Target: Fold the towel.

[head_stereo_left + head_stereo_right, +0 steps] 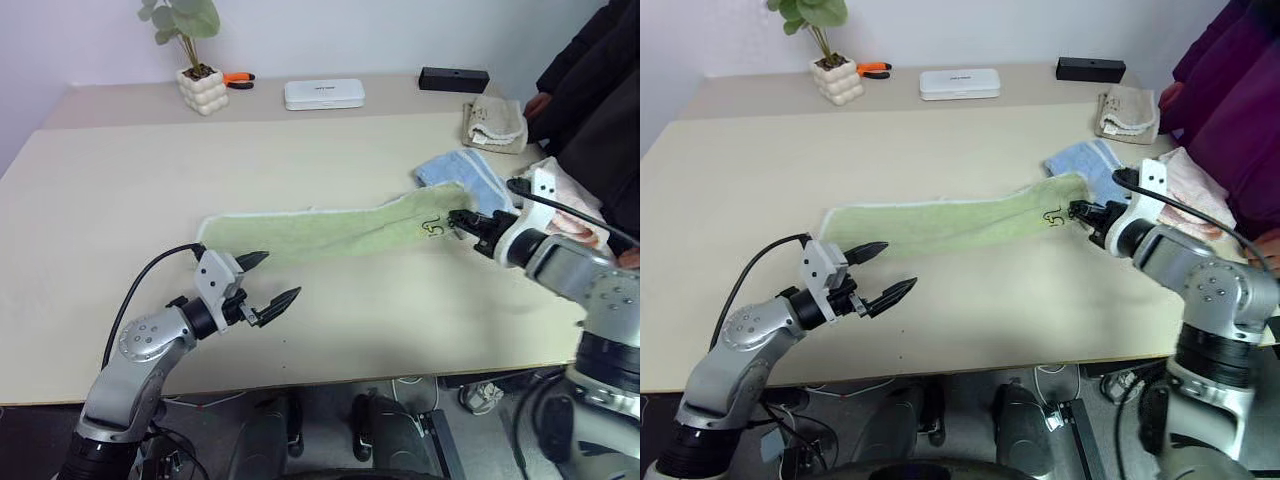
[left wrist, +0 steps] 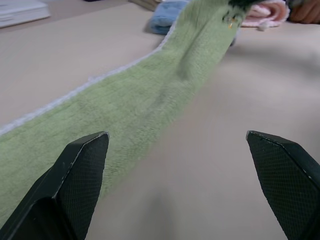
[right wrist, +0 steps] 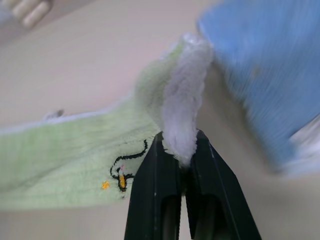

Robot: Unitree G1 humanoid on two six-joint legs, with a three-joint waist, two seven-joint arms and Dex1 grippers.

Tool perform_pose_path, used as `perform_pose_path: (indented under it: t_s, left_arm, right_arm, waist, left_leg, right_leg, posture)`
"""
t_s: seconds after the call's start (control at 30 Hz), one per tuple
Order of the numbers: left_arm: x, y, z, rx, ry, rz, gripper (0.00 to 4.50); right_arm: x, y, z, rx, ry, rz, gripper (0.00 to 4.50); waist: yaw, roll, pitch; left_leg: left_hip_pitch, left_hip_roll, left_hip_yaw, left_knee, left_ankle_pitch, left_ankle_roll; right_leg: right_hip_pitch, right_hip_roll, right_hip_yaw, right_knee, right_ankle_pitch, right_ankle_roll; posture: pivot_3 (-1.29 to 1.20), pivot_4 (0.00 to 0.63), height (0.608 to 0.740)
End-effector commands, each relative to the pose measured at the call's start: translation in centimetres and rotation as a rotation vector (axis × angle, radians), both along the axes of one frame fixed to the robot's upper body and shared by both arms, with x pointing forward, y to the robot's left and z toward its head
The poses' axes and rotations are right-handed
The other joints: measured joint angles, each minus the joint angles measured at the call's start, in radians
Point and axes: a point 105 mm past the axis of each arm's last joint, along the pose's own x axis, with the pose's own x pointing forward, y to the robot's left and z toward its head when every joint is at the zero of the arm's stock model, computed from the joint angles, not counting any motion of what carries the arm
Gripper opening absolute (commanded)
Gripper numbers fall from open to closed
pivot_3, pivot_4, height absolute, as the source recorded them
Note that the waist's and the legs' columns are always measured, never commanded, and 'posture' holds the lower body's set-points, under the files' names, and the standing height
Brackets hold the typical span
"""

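R gripper (image 3: 180, 150) pinching towel (image 1: 320, 232) corner; L gripper (image 1: 268, 280) wide

- Even, soft indoor light; the pale beige surface (image 1: 330, 310) shows no glare.
- A faint shadow lies under the left hand (image 1: 268, 280).
- Beyond the right hand (image 3: 181, 150), the light blue terry towel (image 3: 265, 65) blurs.
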Motion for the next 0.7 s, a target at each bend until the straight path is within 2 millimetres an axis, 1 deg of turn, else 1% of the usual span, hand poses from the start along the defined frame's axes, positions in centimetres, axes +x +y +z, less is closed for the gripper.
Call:
perform_pose_path:
  t_s: [0.03, 0.07, 0.1, 0.17, 0.23, 0.33, 0.37, 0.43, 0.5, 0.67, 0.7]
  left_arm:
    - [0.1, -0.4, 0.7, 0.001, -0.043, -0.022, 4.5]
    - [0.2, -0.5, 0.7, 0.003, -0.045, -0.026, 4.5]
    - [0.2, -0.6, 0.7, 0.004, -0.047, -0.029, 4.5]
    - [0.3, -0.7, 0.7, 0.004, -0.05, -0.032, 4.5]
    - [0.4, -0.8, 0.7, 0.004, -0.051, -0.033, 4.5]
    - [0.3, -0.9, 0.8, 0.005, -0.054, -0.03, 4.5]
    - [0.3, -0.9, 0.8, 0.005, -0.054, -0.027, 4.5]
    - [0.1, -0.8, 0.8, 0.005, -0.055, -0.019, 4.5]
    - [0.0, -0.7, 0.8, 0.004, -0.055, -0.007, 4.5]
    - [-0.3, -0.4, 0.7, 0.007, -0.049, 0.014, 4.5]
    - [-0.3, -0.4, 0.7, 0.007, -0.049, 0.015, 4.5]
  right_arm:
    - [-0.5, 3.4, 1.0, -0.13, -0.09, 0.181, 0.05]
    - [-0.7, 5.0, 0.9, -0.189, -0.108, 0.258, 0.05]
    - [-1.0, 6.1, 0.7, -0.23, -0.121, 0.313, 0.05]
    - [-0.9, 9.0, 0.1, -0.285, -0.144, 0.415, 0.05]
    - [-0.5, 10.6, -0.4, -0.293, -0.148, 0.448, 0.05]
    - [-0.1, 13.8, -2.3, -0.356, -0.151, 0.541, 0.05]
    - [0.0, 14.8, -2.6, -0.357, -0.155, 0.558, 0.05]
    - [0.3, 15.9, -2.9, -0.35, -0.158, 0.572, 0.05]
    - [0.3, 16.5, -3.1, -0.349, -0.159, 0.591, 0.05]
    - [0.2, 17.0, -3.2, -0.329, -0.156, 0.613, 0.05]
    - [0.2, 17.0, -3.1, -0.32, -0.154, 0.612, 0.34]
  waist:
    - [0.0, 0.0, 0.0]
    - [0.002, 0.0, 0.0]
    - [0.003, 0.0, 0.0]
    - [0.003, 0.0, 0.0]
    - [0.005, 0.0, 0.0]
    - [0.009, -0.001, 0.0]
    - [0.008, -0.001, 0.0]
    - [0.008, -0.001, 0.0]
    - [0.009, -0.001, 0.0]
    - [0.006, -0.001, 0.0]
    - [0.006, -0.001, 0.0]
  left_leg:
    - [0.0, 0.001, 0.0, 0.0, 0.0, 0.0]
    - [0.0, 0.001, 0.0, 0.0, 0.0, 0.0]
    - [0.0, 0.0, 0.0, 0.0, 0.0, 0.0]
    - [-0.001, 0.0, 0.0, 0.0, 0.0, 0.0]
    - [-0.001, 0.0, 0.0, 0.001, 0.0, 0.0]
    - [-0.001, 0.0, 0.0, 0.001, 0.0, 0.0]
    - [-0.002, 0.0, 0.0, 0.001, 0.0, 0.0]
    - [-0.002, -0.001, 0.0, 0.001, 0.0, 0.0]
    - [-0.002, -0.001, 0.0, 0.002, 0.0, 0.0]
    - [-0.001, -0.001, 0.0, 0.002, 0.0, 0.0]
    - [-0.001, -0.001, 0.0, 0.002, 0.0, 0.0]
  right_leg:
    - [0.0, 0.0, 0.0, 0.0, 0.0, 0.0]
    - [0.0, 0.0, 0.0, 0.0, 0.0, 0.0]
    - [0.0, 0.0, 0.0, 0.0, 0.0, 0.0]
    - [0.0, 0.0, 0.0, 0.0, 0.0, 0.0]
    - [-0.001, 0.0, 0.0, 0.0, 0.0, 0.0]
    - [0.0, 0.0, 0.0, 0.0, 0.0, 0.0]
    - [0.0, -0.001, 0.0, 0.0, 0.0, 0.0]
    - [0.0, -0.001, 0.0, 0.0, 0.0, 0.0]
    - [0.0, -0.001, -0.001, 0.0, 0.0, 0.0]
    - [0.0, -0.001, -0.001, 0.001, 0.0, 0.0]
    - [0.0, -0.001, -0.001, 0.001, 0.0, 0.0]
  posture:
    - [0.0, 0.15, 0.733]
    - [0.0, 0.15, 0.733]
    - [0.0, 0.15, 0.733]
    - [0.0, 0.15, 0.733]
    - [0.0, 0.15, 0.733]
    - [0.0, 0.15, 0.733]
    - [0.0, 0.15, 0.733]
    - [0.0, 0.15, 0.733]
    - [0.0, 0.15, 0.733]
    - [0.0, 0.15, 0.733]
    - [0.0, 0.15, 0.733]
